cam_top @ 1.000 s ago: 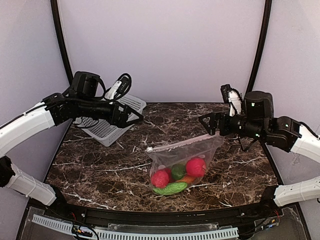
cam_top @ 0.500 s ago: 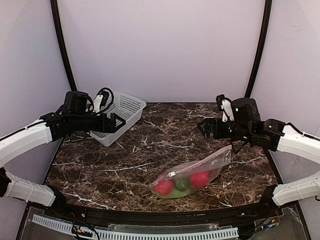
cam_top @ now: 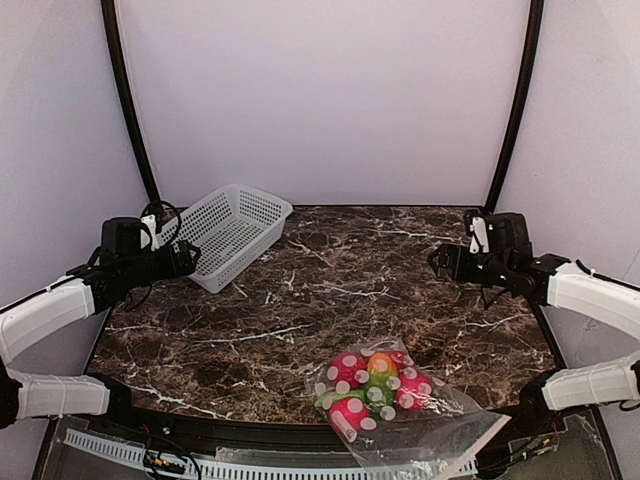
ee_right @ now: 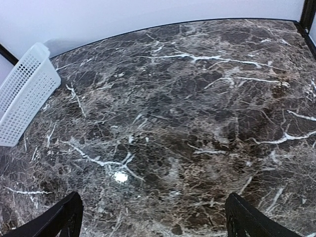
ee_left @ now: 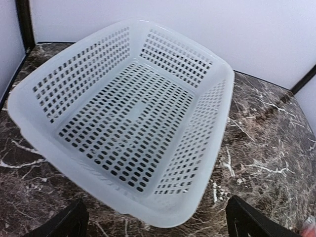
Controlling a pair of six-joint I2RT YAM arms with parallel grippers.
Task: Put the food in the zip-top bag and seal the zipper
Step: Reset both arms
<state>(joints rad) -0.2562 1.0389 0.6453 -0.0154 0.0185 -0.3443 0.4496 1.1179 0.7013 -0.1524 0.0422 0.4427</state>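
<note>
Black and drawn back to the left edge of the top view: left end effector (cam_top: 190, 258), well apart from the bag (cam_top: 450, 432) and just beside the basket (cam_top: 235, 230). A second ago still upright at mid-frame; now lying flat at the lower centre-right, lapping over the front edge of the worktop (cam_top: 300, 300). Food (cam_top: 372, 392) inside, red, green and orange pieces bunched at the bag's left end. Pulled back toward the right edge as well: right end effector (cam_top: 440, 262). Reads as filling done and both arms clearing away. Cannot tell whether the zipper is shut along its whole length; too small to make out here.

Left end effector (ee_left: 158, 222): spread wide, gripping nothing, touching nothing, looking down into the basket (ee_left: 133, 113) in its wrist view. Right end effector (ee_right: 155, 217): spread just as wide, nothing between the fingers, only marbled worktop (ee_right: 173, 123) beneath, basket corner (ee_right: 24, 98) at the far left of that view.
</note>
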